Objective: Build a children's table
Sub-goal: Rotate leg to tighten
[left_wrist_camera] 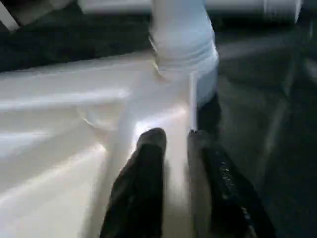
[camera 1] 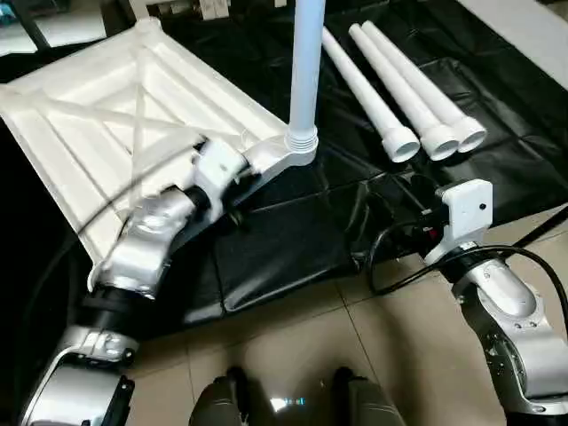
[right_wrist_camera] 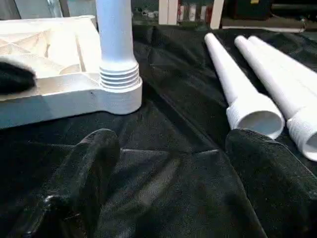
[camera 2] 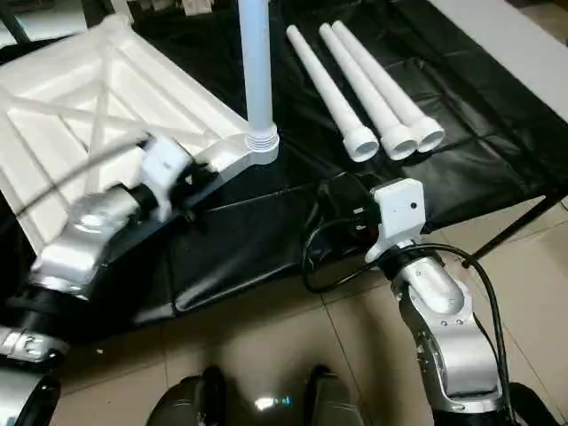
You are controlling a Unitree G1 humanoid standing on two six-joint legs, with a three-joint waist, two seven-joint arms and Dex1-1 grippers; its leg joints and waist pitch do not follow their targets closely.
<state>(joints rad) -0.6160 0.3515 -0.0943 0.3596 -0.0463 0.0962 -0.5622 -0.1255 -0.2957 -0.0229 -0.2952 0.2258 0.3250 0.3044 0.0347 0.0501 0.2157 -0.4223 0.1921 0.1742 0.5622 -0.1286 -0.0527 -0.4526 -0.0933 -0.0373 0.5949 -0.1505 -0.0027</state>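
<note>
The white table top [camera 1: 98, 124] lies upside down on a black mat [camera 1: 284, 240], ribs facing up. One leg [camera 1: 305, 62] stands straight up in the round corner socket [camera 1: 297, 151] on the right. Three more legs [camera 1: 417, 98] lie side by side on the mat, well apart from the top. My left gripper [left_wrist_camera: 176, 136] sits at the top's edge just beside that socket; its fingers look a little apart, but it is blurry. My right gripper [right_wrist_camera: 168, 148] hangs wide open over the mat, holding nothing.
</note>
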